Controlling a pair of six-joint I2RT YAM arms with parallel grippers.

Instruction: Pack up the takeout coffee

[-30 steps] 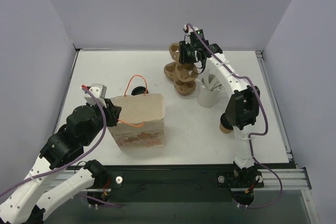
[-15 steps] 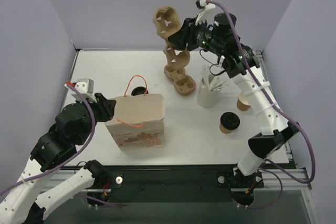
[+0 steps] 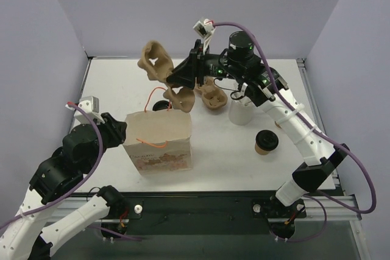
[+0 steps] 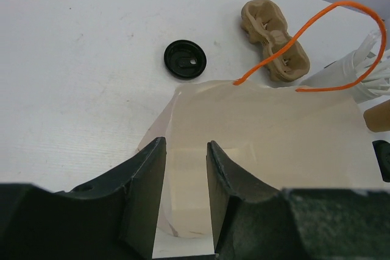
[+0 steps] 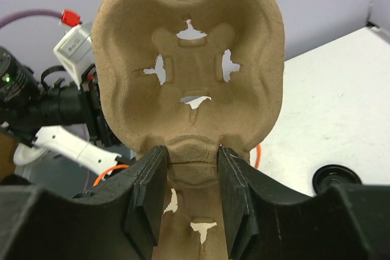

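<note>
Jaws of the right gripper (image 5: pixel 187 158) are clamped on the waist of a moulded cup carrier (image 5: pixel 192 59), which is held tilted in the air above the paper bag (image 3: pixel 161 141). The left gripper (image 4: pixel 184 145) is placed at the bag's left rim, jaws apart, gripping nothing. The brown paper cup (image 4: pixel 379 117) is stood on the table (image 3: pixel 109 83) beyond the white cup (image 3: pixel 239 114), largely hidden by the right arm from above. A lidded cup (image 3: pixel 266 142), a second carrier (image 3: pixel 213 97) and a loose black lid (image 4: pixel 184 59) are set nearby.
</note>
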